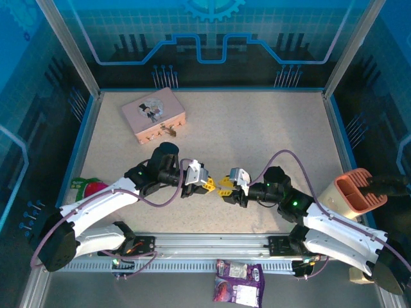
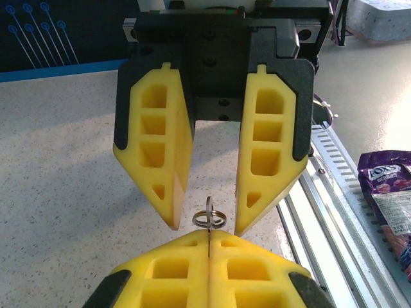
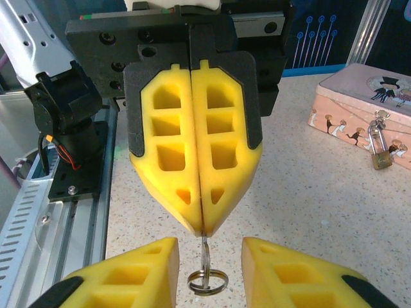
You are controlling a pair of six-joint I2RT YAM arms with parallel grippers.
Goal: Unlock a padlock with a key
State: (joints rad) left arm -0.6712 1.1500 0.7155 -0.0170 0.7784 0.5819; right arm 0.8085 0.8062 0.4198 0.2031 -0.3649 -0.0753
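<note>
left pincer (image 3: pixel 203 226) is clamped tight on the key (image 3: pixel 204 249), most of it hidden between the yellow pads so that the ring (image 3: pixel 207 281) hangs out toward the right pincer (image 1: pixel 225 187), whose jaws stand apart on either side of that ring without touching it; this looks like a handover or regrip, meant to leave the blade free for the keyhole. both hover over the surface (image 1: pixel 257 128) near the front rail. the padlock (image 3: pixel 380 151) hangs on the clasp of the pink tin (image 3: pixel 359 102), well apart at the far left. the tin's lid shows a top-hatted figure but no readable words; the purple snack packet (image 2: pixel 388 199) carries pale lettering too blurred to read surely
</note>
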